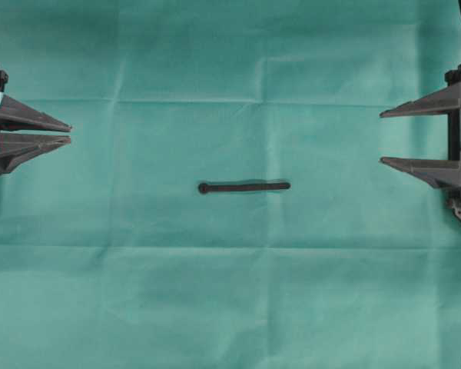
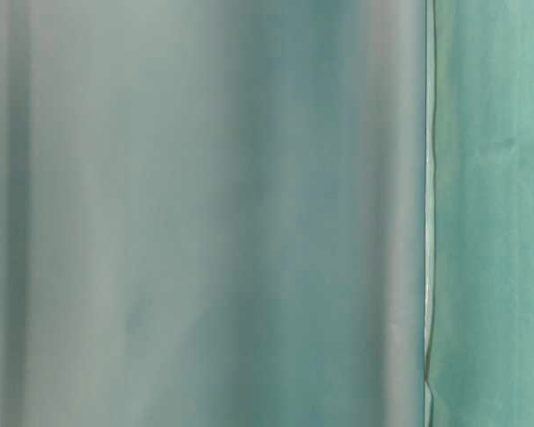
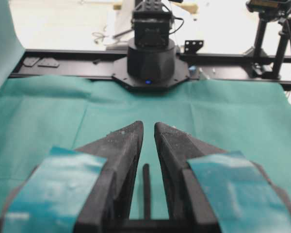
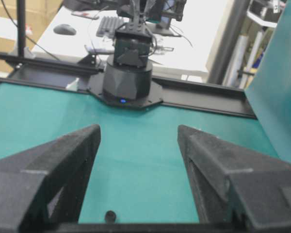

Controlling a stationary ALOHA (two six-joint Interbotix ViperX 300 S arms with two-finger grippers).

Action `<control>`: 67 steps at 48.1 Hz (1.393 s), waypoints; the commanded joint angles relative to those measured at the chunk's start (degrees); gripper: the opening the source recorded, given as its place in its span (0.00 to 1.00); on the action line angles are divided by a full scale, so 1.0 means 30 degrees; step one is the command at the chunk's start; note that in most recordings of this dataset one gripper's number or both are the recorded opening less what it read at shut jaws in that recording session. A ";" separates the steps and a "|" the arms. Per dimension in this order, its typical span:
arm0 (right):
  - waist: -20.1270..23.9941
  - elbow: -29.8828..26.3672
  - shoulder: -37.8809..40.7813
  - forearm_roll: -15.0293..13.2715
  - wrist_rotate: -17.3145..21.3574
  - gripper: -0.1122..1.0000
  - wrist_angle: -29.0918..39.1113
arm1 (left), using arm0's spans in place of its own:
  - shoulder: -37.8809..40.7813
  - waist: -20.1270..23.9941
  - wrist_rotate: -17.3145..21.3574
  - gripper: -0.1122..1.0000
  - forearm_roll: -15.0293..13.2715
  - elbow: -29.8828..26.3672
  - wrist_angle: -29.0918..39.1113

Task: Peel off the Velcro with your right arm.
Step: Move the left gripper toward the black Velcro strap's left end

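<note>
The Velcro (image 1: 243, 187) is a thin black strap lying flat on the green cloth at mid-table, its rounded end toward the left. My right gripper (image 1: 382, 138), with plain dark-grey fingers, is open and empty at the right edge, well apart from the strap. My left gripper (image 1: 70, 134), with teal-taped fingers, is at the left edge, empty, its tips nearly together. In the left wrist view the strap (image 3: 146, 191) shows through the narrow slit of that gripper (image 3: 146, 127). In the right wrist view only the strap's rounded end (image 4: 110, 215) shows, low between the wide-spread fingers of the right gripper (image 4: 138, 129).
Green cloth (image 1: 230, 292) covers the table. The table-level view shows only blurred green cloth (image 2: 205, 213). Each wrist view faces the other arm's black base (image 3: 150, 58) (image 4: 128, 73) on a black rail. A green cloth wall (image 4: 279, 73) stands at the side.
</note>
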 commanded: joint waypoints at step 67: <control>-0.0469 0.1084 -0.0059 0.0088 0.0234 0.84 -0.1055 | 0.8584 0.0176 0.0088 0.70 -0.0293 -0.3428 -0.4014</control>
